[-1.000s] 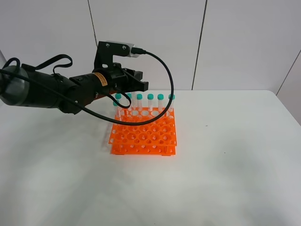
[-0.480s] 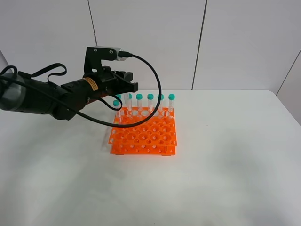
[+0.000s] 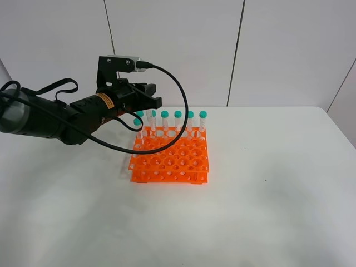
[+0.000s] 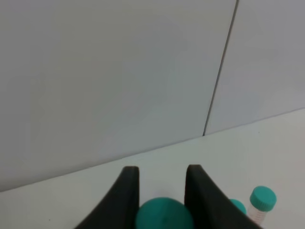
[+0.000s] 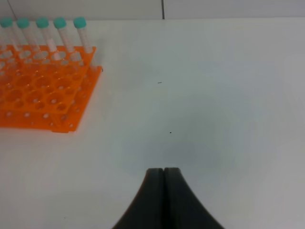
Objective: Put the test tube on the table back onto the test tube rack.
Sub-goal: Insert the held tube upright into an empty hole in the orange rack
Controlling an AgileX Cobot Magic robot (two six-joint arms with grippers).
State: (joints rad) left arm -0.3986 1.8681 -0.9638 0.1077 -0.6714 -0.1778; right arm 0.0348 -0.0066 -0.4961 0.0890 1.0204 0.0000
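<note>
The orange test tube rack stands on the white table and also shows in the right wrist view. Several teal-capped test tubes stand upright in its back rows. No tube lies on the table. My left gripper hovers over the rack's back left corner. In the left wrist view the left gripper has its fingers apart, with a teal cap held between them. My right gripper is shut and empty over bare table to the right of the rack.
A black cable loops from the left wrist camera down over the rack's back left. A white panelled wall stands behind the table. The right arm does not show in the exterior view.
My left gripper has drawn back to the left, away from the middle of the back row of tubes. The tubes stay upright in the rack. The right arm is out of the earlier frames.
</note>
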